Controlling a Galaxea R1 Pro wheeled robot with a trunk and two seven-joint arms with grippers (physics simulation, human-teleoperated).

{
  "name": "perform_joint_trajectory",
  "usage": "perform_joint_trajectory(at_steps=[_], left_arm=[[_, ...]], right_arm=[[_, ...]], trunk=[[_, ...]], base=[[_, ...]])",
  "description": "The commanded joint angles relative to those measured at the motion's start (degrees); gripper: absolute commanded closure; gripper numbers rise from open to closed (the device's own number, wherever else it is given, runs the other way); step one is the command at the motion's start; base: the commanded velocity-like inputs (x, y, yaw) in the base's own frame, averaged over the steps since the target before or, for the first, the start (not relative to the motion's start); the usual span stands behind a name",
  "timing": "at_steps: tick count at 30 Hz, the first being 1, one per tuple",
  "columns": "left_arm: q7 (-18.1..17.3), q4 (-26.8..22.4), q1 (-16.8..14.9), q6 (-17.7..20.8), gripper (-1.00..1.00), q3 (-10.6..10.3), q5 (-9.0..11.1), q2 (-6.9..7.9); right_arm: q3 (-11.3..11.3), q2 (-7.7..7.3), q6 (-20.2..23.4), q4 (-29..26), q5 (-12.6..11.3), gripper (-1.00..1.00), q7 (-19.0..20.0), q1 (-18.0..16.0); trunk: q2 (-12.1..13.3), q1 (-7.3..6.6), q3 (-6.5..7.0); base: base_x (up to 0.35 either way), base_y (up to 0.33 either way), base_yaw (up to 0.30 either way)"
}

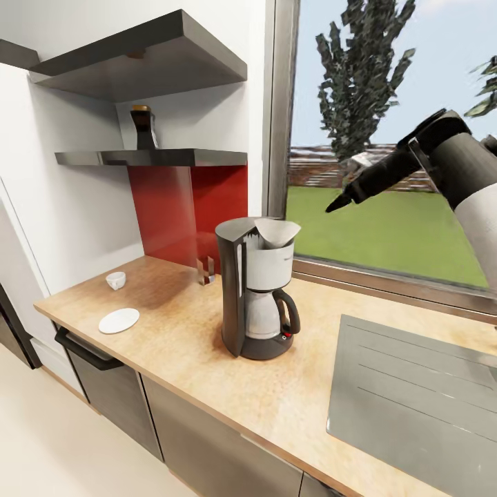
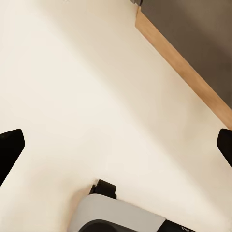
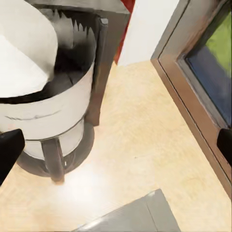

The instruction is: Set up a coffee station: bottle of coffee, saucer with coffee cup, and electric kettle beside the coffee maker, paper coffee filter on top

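The dark coffee maker (image 1: 257, 298) stands mid-counter with a white paper filter (image 1: 276, 233) in its top. From the right wrist view the filter (image 3: 24, 53) and the maker's body (image 3: 53, 111) lie just below. A white cup (image 1: 116, 279) and a white saucer (image 1: 119, 320) sit apart at the counter's left end. On the lower wall shelf (image 1: 152, 158) stands the dark coffee bottle (image 1: 143, 128). My right gripper (image 1: 343, 201) hangs open above and right of the maker, with nothing in it. My left gripper (image 2: 116, 150) is open over pale floor.
A steel sink panel (image 1: 414, 400) fills the counter's right end. A window sill (image 1: 386, 279) runs behind the maker. A small clear glass object (image 1: 206, 269) stands by the red backsplash. Cabinet fronts with a dark handle (image 1: 86, 351) sit below the counter.
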Motion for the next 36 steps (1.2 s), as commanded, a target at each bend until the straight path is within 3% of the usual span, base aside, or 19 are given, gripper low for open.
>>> perform_joint_trajectory(at_steps=[1, 2, 3, 4, 6, 8, 11, 14, 19, 20, 27, 28, 33, 34, 36], left_arm=[[-0.06, -0.08, -0.01, -0.06, -1.0, 0.19, -0.02, -0.06], [-0.06, -0.08, 0.0, -0.06, -1.0, 0.18, -0.02, -0.06], [-0.06, -0.08, 0.0, -0.06, -1.0, 0.19, -0.02, -0.06], [-0.06, -0.08, -0.02, -0.06, -1.0, 0.19, -0.01, -0.06], [-0.06, -0.08, -0.03, -0.06, -1.0, 0.18, -0.01, -0.06], [-0.06, -0.08, -0.02, -0.06, -1.0, 0.14, -0.01, -0.06], [-0.06, -0.08, -0.03, -0.06, -1.0, 0.13, -0.01, -0.06], [-0.06, -0.08, -0.01, -0.06, -1.0, 0.12, -0.01, -0.06], [-0.06, -0.07, -0.04, -0.06, -1.0, 0.1, -0.01, -0.06], [-0.06, -0.05, -0.03, -0.06, -1.0, 0.07, -0.01, -0.06], [-0.06, -0.08, -0.01, -0.06, -1.0, 0.06, -0.03, -0.06], [-0.06, -0.07, 0.0, -0.06, -1.0, 0.06, -0.01, -0.06], [-0.06, -0.08, -0.02, -0.06, -1.0, 0.05, -0.03, -0.06], [-0.06, -0.05, -0.03, -0.06, -1.0, 0.07, -0.03, -0.06], [-0.06, -0.04, -0.03, -0.06, -1.0, 0.06, -0.02, -0.06]], right_arm=[[-2.26, -1.08, 0.4, -0.1, 0.31, -1.0, 0.45, -0.06], [-6.11, -2.44, 0.14, -0.1, 0.38, -1.0, 0.42, -0.05], [-7.57, -3.01, -0.14, -0.1, 0.42, -1.0, 0.4, -0.02], [-10.44, -4.54, -1.43, -0.1, 0.48, -1.0, 0.39, 0.16], [-11.93, -6.21, -2.82, -0.1, 0.51, -1.0, 0.4, 0.32], [-12.85, -8.35, -4.0, -0.09, 0.53, -1.0, 0.18, 1.26], [-13.24, -9.51, -4.49, -0.1, 0.54, -1.0, -0.04, 2.81], [-13.57, -11.63, -5.57, -0.1, 0.53, -1.0, -0.53, 6.04], [-14.03, -13.71, -10.43, -0.05, 0.32, -1.0, -2.99, 10.19], [-15.07, -14.31, -11.19, -0.04, 0.22, -1.0, -3.39, 11.71], [-18.99, -14.87, -11.85, 0.06, 0.13, -1.0, -3.46, 13.77], [-19.5, -14.96, -12.02, -0.01, 0.11, -1.0, -3.55, 15.66], [-19.62, -14.92, -12.2, -0.06, 0.11, -1.0, -3.88, 17.75], [-19.8, -14.74, -15.01, -0.76, 0.05, -1.0, -7.86, 22.0], [-20.0, -14.65, -15.34, -3.53, -0.92, -1.0, -9.69, 24.58]], trunk=[[-0.04, 0.01, -0.07], [-0.04, 0.01, -0.07], [-0.04, 0.01, -0.07], [-0.04, 0.01, -0.07], [-0.04, 0.01, -0.07], [-0.04, 0.01, -0.07], [-0.04, 0.01, -0.07], [-0.04, 0.01, -0.07], [-0.04, 0.01, -0.07], [-0.04, 0.01, -0.07], [-0.04, 0.01, -0.07], [-0.04, 0.01, -0.07], [-0.04, 0.01, -0.07], [-0.04, 0.01, -0.07], [-0.04, 0.01, -0.07]], base=[[0.0, 0.0, 0.0], [0.0, 0.0, 0.0], [0.0, 0.0, 0.0], [0.0, 0.0, 0.0], [0.0, 0.0, 0.0], [0.0, 0.0, 0.0], [0.0, 0.0, 0.0], [0.0, 0.0, 0.0], [0.0, 0.0, 0.0], [0.0, 0.0, 0.0], [0.0, 0.0, 0.0], [0.0, 0.0, 0.0], [0.0, 0.0, 0.0], [0.0, 0.0, 0.0], [0.0, 0.0, 0.0]])
